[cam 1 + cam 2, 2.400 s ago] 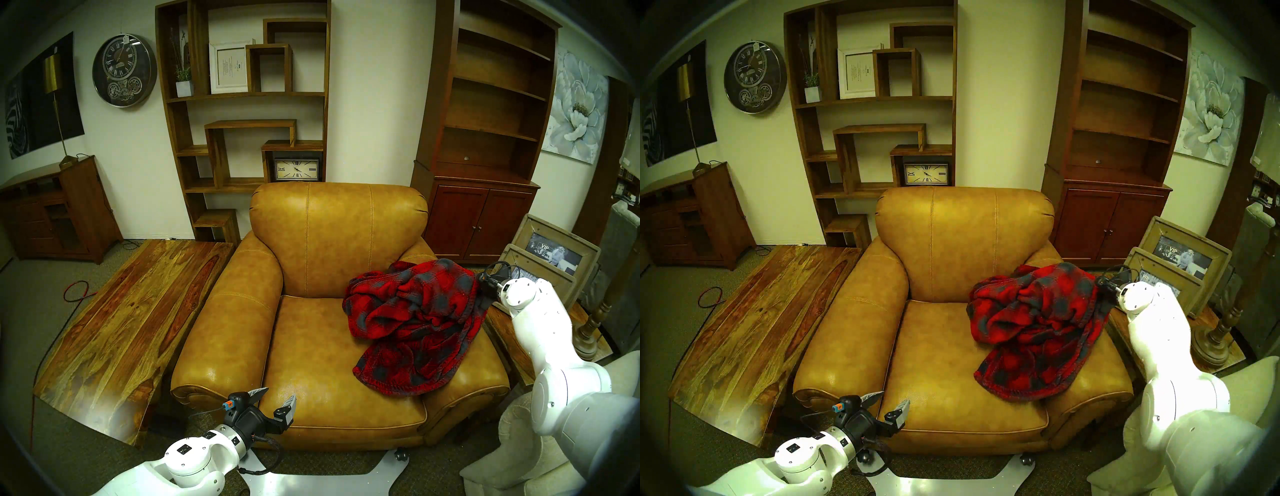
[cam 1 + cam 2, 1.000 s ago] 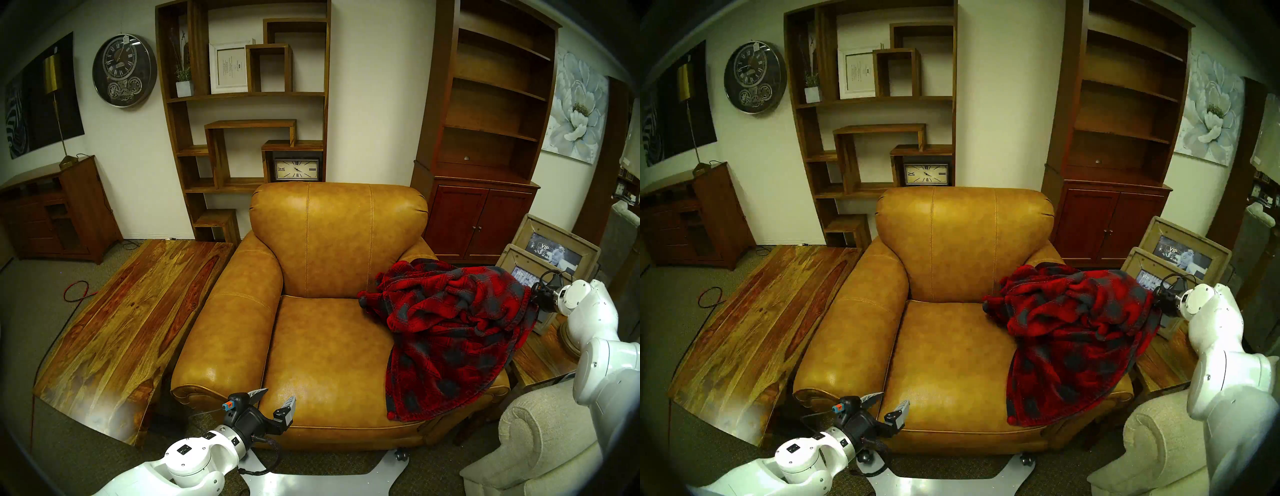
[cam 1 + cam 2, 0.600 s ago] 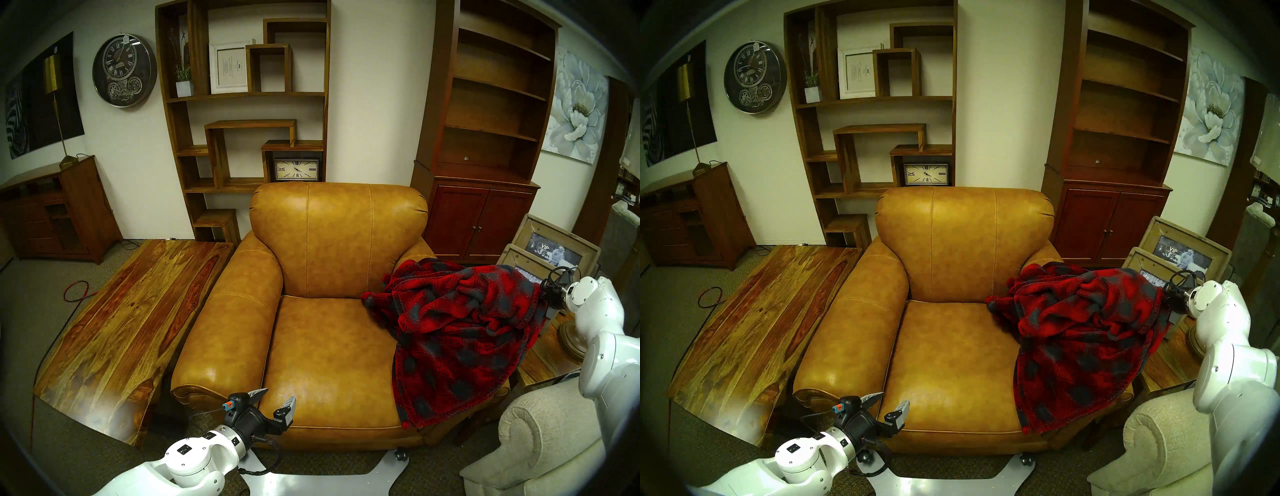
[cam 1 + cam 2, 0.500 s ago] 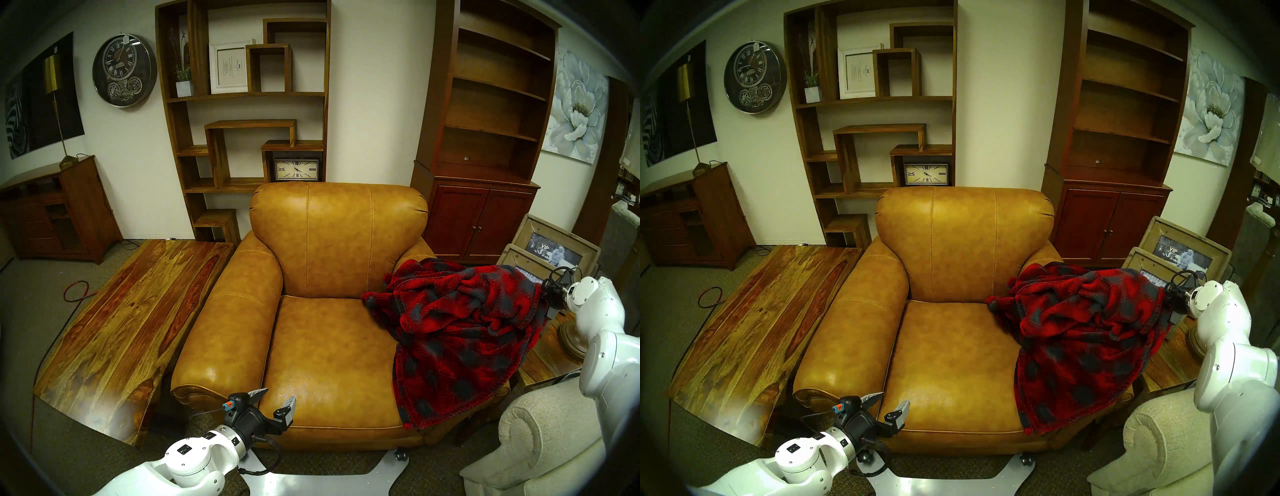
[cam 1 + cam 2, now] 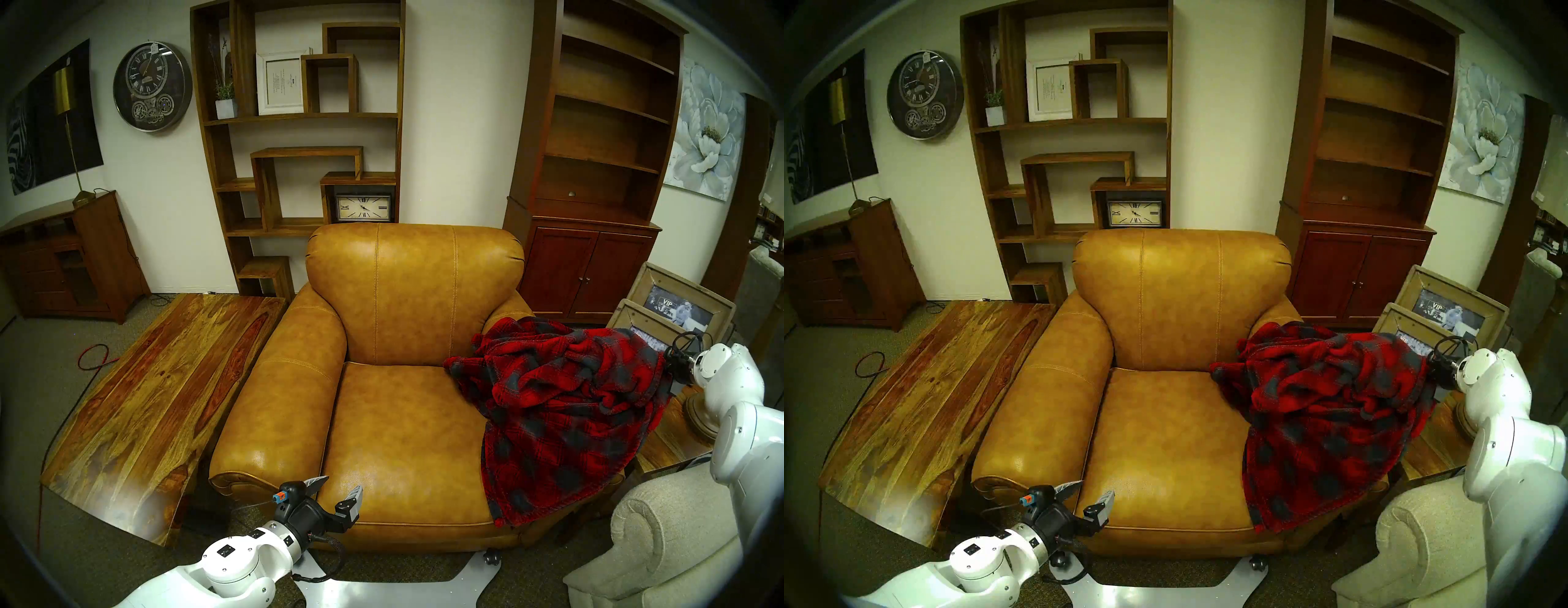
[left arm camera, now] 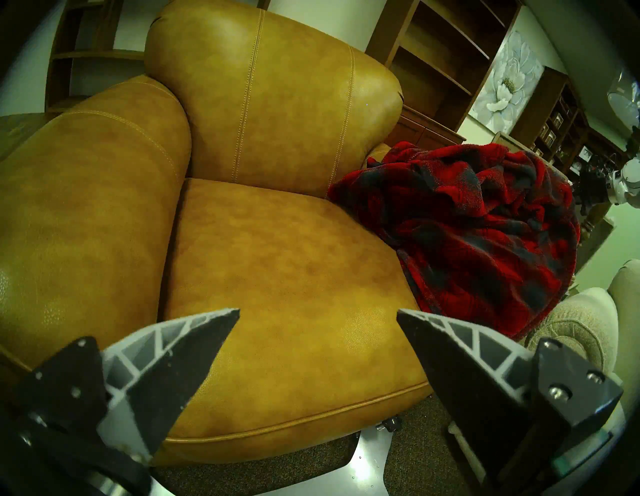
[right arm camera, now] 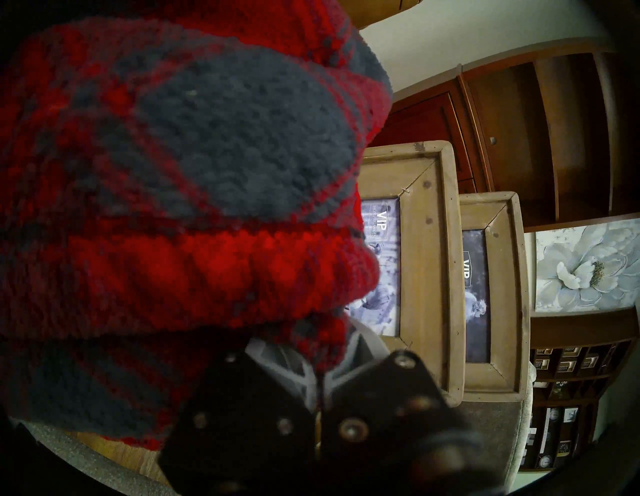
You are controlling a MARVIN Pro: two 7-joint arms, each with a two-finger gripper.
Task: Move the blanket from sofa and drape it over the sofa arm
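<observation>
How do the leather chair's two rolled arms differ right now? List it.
The left-hand rolled arm is bare, its tan leather and stitched seam all showing; the right-hand rolled arm is mostly hidden under the plaid blanket. The open left gripper hangs by the left-hand arm's front; the right gripper, shut on the blanket, is out past the right-hand arm. Both share the same caramel leather.
</observation>
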